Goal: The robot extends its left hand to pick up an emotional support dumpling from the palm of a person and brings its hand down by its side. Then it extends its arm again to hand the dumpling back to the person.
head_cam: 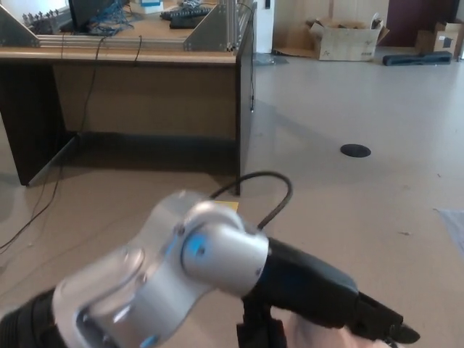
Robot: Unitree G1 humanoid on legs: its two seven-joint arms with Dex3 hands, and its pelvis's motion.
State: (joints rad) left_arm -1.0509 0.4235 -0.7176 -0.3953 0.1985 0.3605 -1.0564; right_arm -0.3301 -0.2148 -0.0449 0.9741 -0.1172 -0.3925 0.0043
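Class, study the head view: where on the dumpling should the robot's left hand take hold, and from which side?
Probably its soft upper surface, from above. Only a pale sliver of the dumpling shows beneath the left hand, which lies right over it. Its sides and underside are hidden, so no other approach can be judged.

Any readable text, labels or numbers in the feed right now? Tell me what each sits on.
No text is readable in this view.
Cardboard box by the far wall: no legible print.
Second box at the far right: any marking is too small to read.
Items on the desk: too blurred to read.
Left hand and arm: no visible label.
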